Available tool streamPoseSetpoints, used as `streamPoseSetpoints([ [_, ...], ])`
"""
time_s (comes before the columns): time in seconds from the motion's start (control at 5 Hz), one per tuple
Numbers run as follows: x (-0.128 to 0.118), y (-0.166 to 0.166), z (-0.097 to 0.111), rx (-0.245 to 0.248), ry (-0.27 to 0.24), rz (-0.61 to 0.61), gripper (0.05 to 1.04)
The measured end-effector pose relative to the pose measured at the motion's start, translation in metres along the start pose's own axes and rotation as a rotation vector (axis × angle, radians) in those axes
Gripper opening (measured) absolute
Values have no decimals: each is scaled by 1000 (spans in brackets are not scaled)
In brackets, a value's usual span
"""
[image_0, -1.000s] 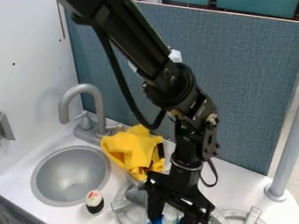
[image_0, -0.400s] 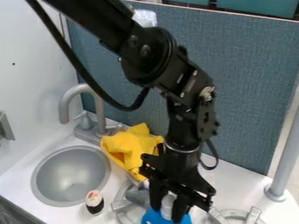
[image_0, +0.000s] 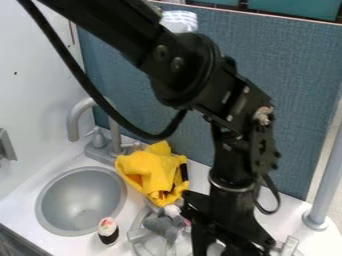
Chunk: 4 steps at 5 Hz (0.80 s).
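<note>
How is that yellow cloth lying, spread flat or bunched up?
Bunched up: the yellow cloth sits in a rumpled heap near the faucet, with raised folds and a peak at its top.

yellow cloth (image_0: 152, 167): rumpled, matt | sink (image_0: 81, 201): grey, smooth | faucet (image_0: 81, 116): satin metal-look

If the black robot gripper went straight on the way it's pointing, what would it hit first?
Pointing down, the black gripper would probably first meet the counter or stove top below, though depth and any contact are unclear.
</note>
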<state>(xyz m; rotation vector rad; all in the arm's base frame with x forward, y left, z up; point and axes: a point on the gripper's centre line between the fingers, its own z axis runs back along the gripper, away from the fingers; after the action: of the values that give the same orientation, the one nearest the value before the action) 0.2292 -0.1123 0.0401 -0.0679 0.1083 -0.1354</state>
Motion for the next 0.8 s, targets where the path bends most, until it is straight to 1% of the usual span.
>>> streamPoseSetpoints([
  [0.2,2,-23,-11,-15,35,-61,481],
  [0.4,11,-36,-22,-1,69,-94,481],
  [0.6,17,-38,-32,47,81,-82,481],
  [0.8,21,-38,-39,126,95,-38,481],
])
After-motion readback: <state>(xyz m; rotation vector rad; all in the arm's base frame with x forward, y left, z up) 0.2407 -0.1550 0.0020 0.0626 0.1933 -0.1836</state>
